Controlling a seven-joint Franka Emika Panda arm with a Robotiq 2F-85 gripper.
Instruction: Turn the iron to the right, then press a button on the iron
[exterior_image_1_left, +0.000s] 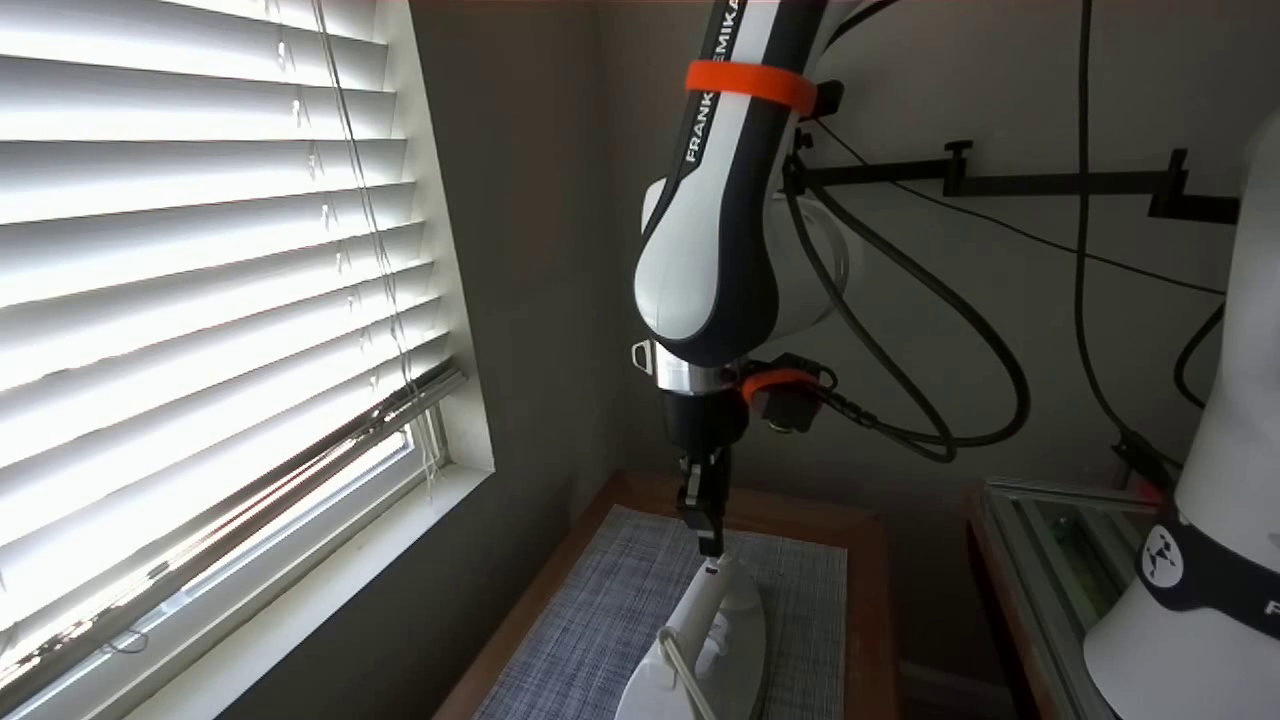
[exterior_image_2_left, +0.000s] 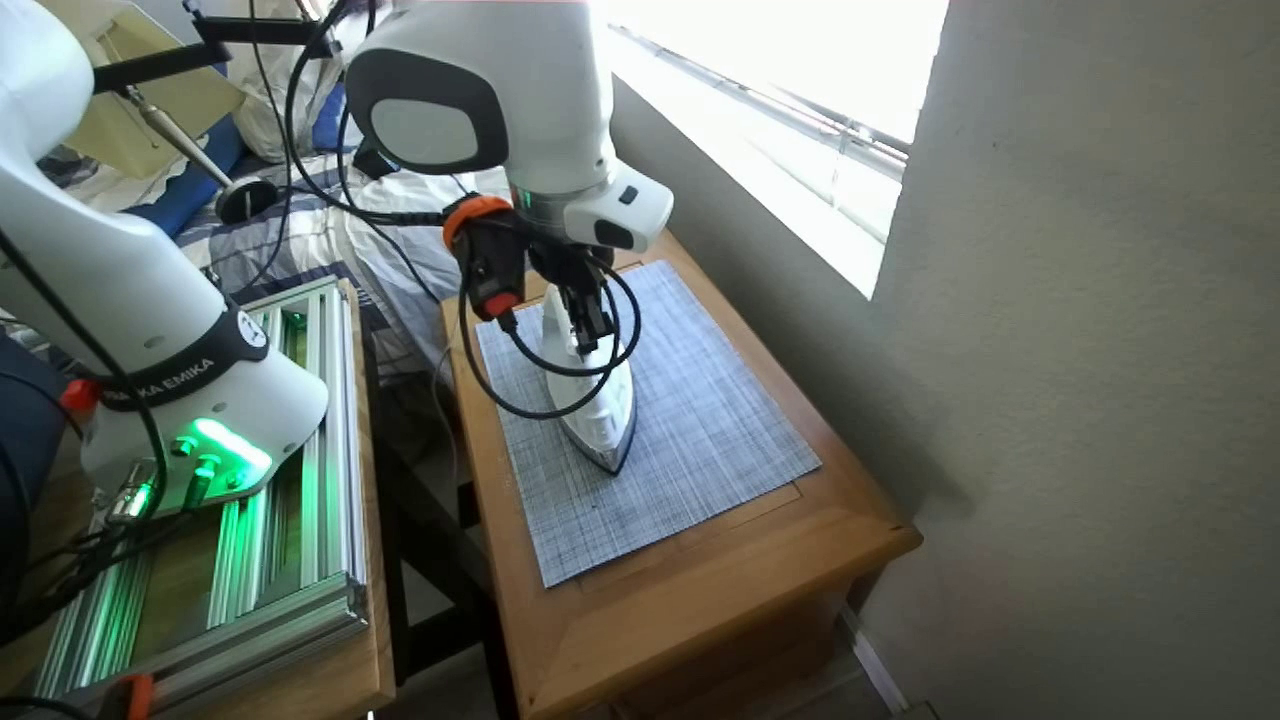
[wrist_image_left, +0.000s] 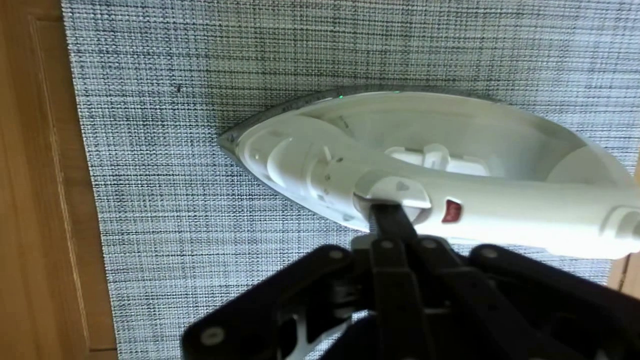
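Running down the left of the wrist view is the wooden desk (wrist_image_left: 30, 175); next comes the woven mat (wrist_image_left: 155, 225), then the iron (wrist_image_left: 450, 185) lying flat on it, nose leftward. The jaws are clenched, grasping nothing visible, their tips at the large button (wrist_image_left: 400, 191) on the handle (wrist_image_left: 525, 207) (touching, it seems; whether it is pushed down I cannot tell). Farther right sits a small red patch (wrist_image_left: 452, 211). I'd judge the turn finished and the press under way, with only withdrawal remaining. No container shows in any view.
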